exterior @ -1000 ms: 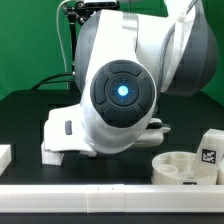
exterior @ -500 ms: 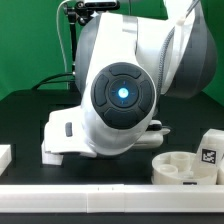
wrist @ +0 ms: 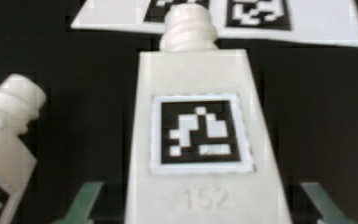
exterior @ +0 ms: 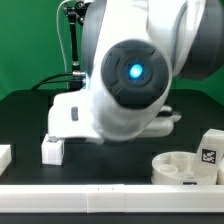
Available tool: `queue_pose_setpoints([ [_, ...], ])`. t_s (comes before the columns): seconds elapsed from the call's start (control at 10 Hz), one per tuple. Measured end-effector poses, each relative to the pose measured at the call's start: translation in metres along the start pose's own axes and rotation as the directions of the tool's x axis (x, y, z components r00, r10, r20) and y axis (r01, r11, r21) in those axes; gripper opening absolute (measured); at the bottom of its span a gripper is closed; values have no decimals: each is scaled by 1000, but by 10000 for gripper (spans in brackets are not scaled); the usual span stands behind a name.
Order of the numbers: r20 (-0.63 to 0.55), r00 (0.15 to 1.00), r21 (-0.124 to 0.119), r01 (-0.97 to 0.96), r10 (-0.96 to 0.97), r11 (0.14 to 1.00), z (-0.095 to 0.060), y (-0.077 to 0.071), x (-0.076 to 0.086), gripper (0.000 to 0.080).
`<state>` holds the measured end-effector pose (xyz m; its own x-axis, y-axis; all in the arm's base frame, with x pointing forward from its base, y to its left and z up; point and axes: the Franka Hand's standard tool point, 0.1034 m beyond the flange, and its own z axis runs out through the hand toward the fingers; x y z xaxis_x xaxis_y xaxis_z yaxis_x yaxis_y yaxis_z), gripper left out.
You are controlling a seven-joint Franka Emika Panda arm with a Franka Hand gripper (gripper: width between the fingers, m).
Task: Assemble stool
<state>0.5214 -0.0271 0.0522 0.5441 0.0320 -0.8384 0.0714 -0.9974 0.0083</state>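
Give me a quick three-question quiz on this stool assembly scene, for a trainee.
1. True or false: in the wrist view, a tagged leg block sits between the fingers of the closed pincer.
2. In the exterior view, the seat disc is: A) at the view's left, B) at the view's right, C) on top of the arm.
3. Fill in: the round light on the arm glows ____.
Key: 1 true; 2 B; 3 blue.
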Motion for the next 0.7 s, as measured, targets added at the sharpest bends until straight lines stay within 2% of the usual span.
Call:
queue_pose_setpoints([
  [0.3, -14, 1000, -12, -11, 11, 1000, -28, -16, -15, 337],
  [0.6, -60, 998, -16, -11, 10, 1000, -32, -15, -8, 337],
  [0.7, -107, 994, -19, -11, 9, 1000, -37, -14, -2, 337],
])
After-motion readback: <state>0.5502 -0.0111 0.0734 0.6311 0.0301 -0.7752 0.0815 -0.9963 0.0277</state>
